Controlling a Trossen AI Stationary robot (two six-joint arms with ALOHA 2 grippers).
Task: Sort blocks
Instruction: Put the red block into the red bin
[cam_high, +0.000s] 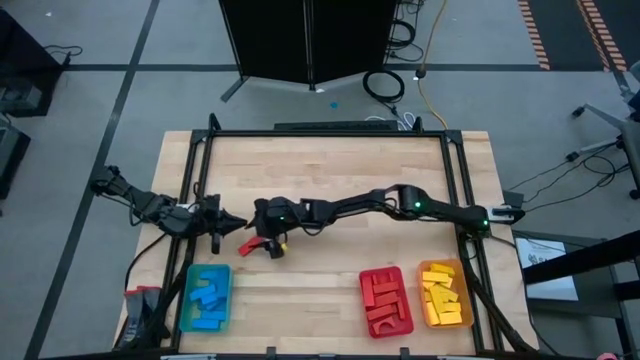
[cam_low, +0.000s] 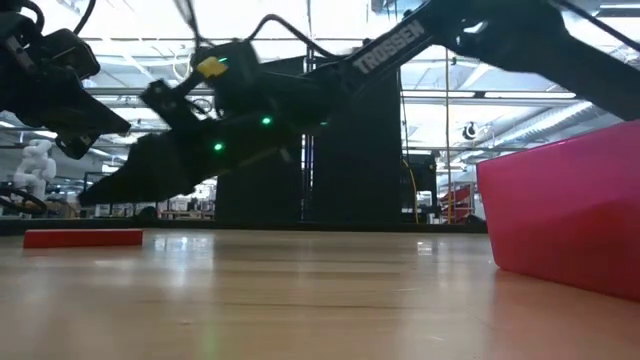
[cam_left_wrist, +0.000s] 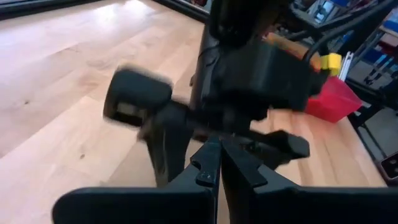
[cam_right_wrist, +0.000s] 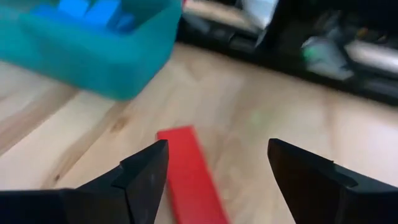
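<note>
One red block (cam_right_wrist: 189, 174) lies flat on the wooden table (cam_high: 330, 170), left of centre; it also shows in the high view (cam_high: 251, 246) and the low view (cam_low: 83, 237). My right gripper (cam_right_wrist: 216, 149) reaches across from the right and hovers open just above it (cam_high: 262, 240), fingers slanting down; the block lies under the gap, close to one finger. My left gripper (cam_left_wrist: 219, 146) waits shut at the table's left (cam_high: 236, 222), right beside the right hand. Blue blocks fill the teal tray (cam_high: 207, 298), red ones the red tray (cam_high: 386, 302), yellow ones the orange tray (cam_high: 445, 295).
The three trays stand in a row along the near edge; the teal one (cam_right_wrist: 87, 56) is a little nearer than the red block. The red tray's wall (cam_low: 570, 210) rises at the right in the low view. A black frame (cam_high: 330, 132) runs around the table.
</note>
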